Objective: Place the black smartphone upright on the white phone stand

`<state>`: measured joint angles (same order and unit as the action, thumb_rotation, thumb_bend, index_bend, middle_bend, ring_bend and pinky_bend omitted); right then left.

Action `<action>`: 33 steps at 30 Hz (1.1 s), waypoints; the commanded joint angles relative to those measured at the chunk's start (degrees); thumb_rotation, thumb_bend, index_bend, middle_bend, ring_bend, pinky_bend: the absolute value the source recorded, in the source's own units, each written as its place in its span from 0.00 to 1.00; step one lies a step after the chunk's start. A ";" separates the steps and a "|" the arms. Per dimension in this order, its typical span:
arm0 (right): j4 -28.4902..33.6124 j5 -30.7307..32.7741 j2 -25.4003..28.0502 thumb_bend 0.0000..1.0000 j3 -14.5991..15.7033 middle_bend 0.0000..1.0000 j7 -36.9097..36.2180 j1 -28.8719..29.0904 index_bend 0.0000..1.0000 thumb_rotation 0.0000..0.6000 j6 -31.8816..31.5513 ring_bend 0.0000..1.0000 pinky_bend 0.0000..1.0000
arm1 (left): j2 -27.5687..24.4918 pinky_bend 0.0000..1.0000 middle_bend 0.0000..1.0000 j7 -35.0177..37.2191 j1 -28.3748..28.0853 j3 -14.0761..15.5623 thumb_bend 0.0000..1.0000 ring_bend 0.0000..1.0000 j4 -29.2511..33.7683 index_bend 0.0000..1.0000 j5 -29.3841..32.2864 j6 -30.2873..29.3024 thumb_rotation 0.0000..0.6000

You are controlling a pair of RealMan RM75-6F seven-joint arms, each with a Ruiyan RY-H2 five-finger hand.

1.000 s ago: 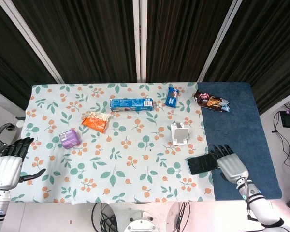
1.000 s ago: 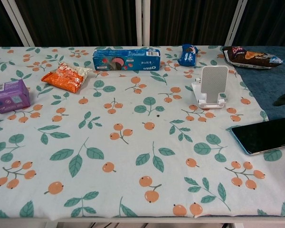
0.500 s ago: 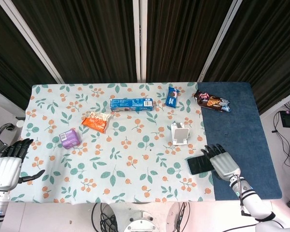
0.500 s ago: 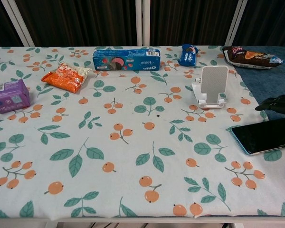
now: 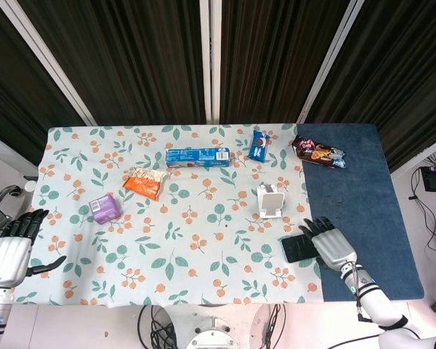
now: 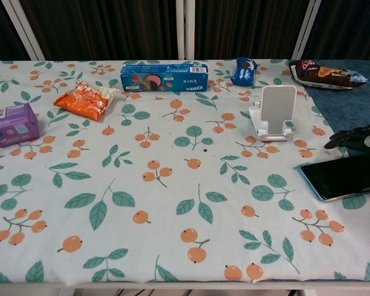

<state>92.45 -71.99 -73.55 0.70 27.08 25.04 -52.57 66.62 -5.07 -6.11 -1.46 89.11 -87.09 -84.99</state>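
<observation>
The black smartphone [image 5: 297, 249] [image 6: 342, 176] lies flat, screen up, near the front right of the floral cloth. The white phone stand [image 5: 270, 201] [image 6: 274, 112] stands behind it, with nothing on it. My right hand [image 5: 328, 243] [image 6: 357, 137] is down at the phone's right end, fingers spread and pointing toward the stand; whether it touches the phone is unclear. My left hand [image 5: 11, 245] hangs off the table's left edge, fingers apart, holding nothing.
A blue Oreo box [image 5: 198, 156], an orange snack bag [image 5: 144, 183], a purple box [image 5: 105, 209] and a small blue packet [image 5: 259, 145] lie on the cloth. A dark cookie bag [image 5: 317, 152] rests on the blue mat [image 5: 356, 196] at the right.
My right hand has moved left from the blue mat and now reaches over the phone's right end. The phone, stand and left hand have stayed put.
</observation>
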 commanded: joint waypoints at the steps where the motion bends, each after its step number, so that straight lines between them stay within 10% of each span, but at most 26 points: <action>1: 0.04 0.38 0.05 0.21 0.09 0.00 0.07 0.05 0.13 1.00 -0.23 0.00 0.00 | -0.02 0.22 0.10 0.00 -0.01 -0.01 0.10 0.12 0.04 0.09 0.09 0.10 0.63; 21: -0.84 2.82 -0.01 0.21 0.22 0.00 -1.85 1.67 0.22 1.00 1.22 0.00 0.00 | -0.63 0.22 0.10 -0.39 -0.01 0.29 0.10 0.12 0.92 0.09 0.98 1.39 0.64; 33: -1.97 -0.56 -0.47 0.26 0.76 0.03 -5.89 1.15 0.64 1.00 -0.78 0.00 0.00 | -0.90 0.22 0.10 -0.44 -0.17 0.39 0.10 0.12 1.35 0.09 1.72 2.49 0.64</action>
<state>90.63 -72.18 -73.93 1.40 21.57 26.33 -53.03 65.72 -5.50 -6.28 -1.07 90.47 -85.36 -82.51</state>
